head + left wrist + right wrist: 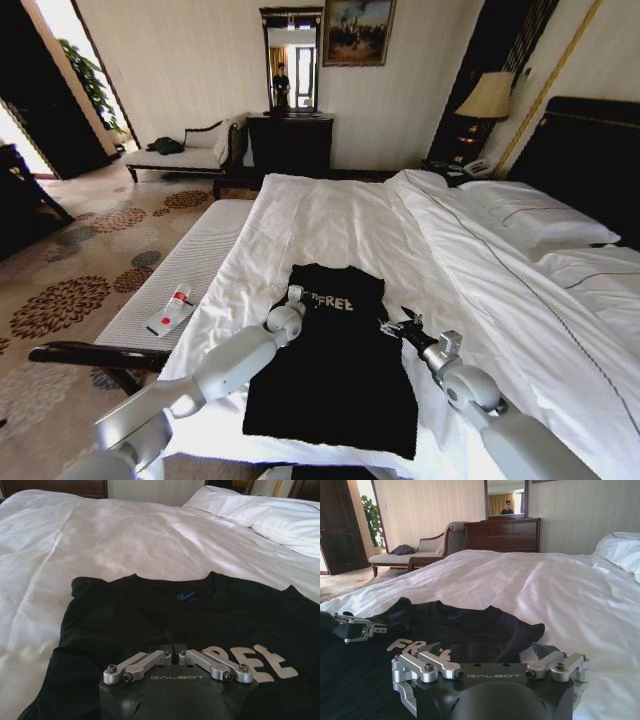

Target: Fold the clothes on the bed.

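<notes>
A padded bench (pixel 190 270) carrying a small white-and-red item (pixel 172 308) is sitting along the bed's (pixel 340 220) left edge, pillows (pixel 535 215) are piled on the right, and a chaise (pixel 185 150) and dark dresser (pixel 290 140) are standing by the far wall. The black "FREE!" T-shirt (pixel 335 370) is lying on the white duvet (pixel 470 290) in front of me, sides folded in. My left gripper (pixel 295 296) is resting on its chest lettering with fingers closed on nothing, while my right gripper (pixel 400 326) is hovering at the shirt's right edge, fingers spread and empty.
</notes>
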`<state>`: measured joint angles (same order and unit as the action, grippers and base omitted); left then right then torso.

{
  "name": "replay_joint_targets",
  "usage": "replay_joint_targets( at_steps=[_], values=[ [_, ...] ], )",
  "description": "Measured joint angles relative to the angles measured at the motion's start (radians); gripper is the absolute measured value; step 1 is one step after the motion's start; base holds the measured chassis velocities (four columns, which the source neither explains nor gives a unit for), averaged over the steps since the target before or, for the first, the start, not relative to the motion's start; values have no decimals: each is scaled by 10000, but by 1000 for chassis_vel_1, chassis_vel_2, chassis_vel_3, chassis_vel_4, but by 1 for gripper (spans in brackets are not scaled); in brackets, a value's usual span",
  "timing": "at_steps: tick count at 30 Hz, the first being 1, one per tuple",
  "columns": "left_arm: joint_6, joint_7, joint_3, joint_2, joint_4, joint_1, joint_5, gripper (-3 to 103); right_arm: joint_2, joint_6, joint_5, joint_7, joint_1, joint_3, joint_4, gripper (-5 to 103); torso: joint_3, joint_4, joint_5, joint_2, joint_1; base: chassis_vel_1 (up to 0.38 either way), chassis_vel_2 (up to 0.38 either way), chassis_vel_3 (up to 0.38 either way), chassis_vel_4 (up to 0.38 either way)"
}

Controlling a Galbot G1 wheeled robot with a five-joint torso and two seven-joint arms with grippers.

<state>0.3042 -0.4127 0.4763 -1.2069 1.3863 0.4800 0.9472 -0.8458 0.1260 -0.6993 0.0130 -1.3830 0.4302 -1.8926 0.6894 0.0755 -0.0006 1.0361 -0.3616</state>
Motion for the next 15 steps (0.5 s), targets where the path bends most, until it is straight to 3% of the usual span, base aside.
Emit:
replay_joint_targets(
  at_steps=[2, 6, 8, 10, 12, 15],
  values=[
    [46, -5, 12, 43, 87, 17, 32, 1, 0, 0, -6, 0, 8, -11, 0, 100, 0, 0, 0, 0, 0, 0, 0, 0, 0],
    [71, 29, 22, 145, 360, 89, 2, 16, 42, 0, -126, -14, 85, -47, 48, 100, 0, 2, 0, 0, 0, 0, 0, 0, 0],
    [105, 97, 61, 326, 739, 128, -159, 27, 151, 43, -706, 0, 306, -74, 94, 100, 0, 2, -1, 0, 0, 0, 0, 0, 0],
    [155, 125, 107, 445, 905, 125, -173, 27, 208, 118, -1039, 41, 410, -81, 101, 100, 0, 2, 0, 0, 0, 0, 0, 0, 0],
    [224, 173, 239, 852, 1375, 100, -170, 38, 430, 557, -2344, 216, 843, -95, 106, 100, 0, 0, 0, 0, 0, 0, 0, 0, 0],
    [213, 176, 133, 1151, 1634, 107, -22, 48, 620, 1076, -3348, 377, 1297, -120, 142, 100, 0, 0, -1, 0, 0, 0, 0, 0, 0]
  ],
)
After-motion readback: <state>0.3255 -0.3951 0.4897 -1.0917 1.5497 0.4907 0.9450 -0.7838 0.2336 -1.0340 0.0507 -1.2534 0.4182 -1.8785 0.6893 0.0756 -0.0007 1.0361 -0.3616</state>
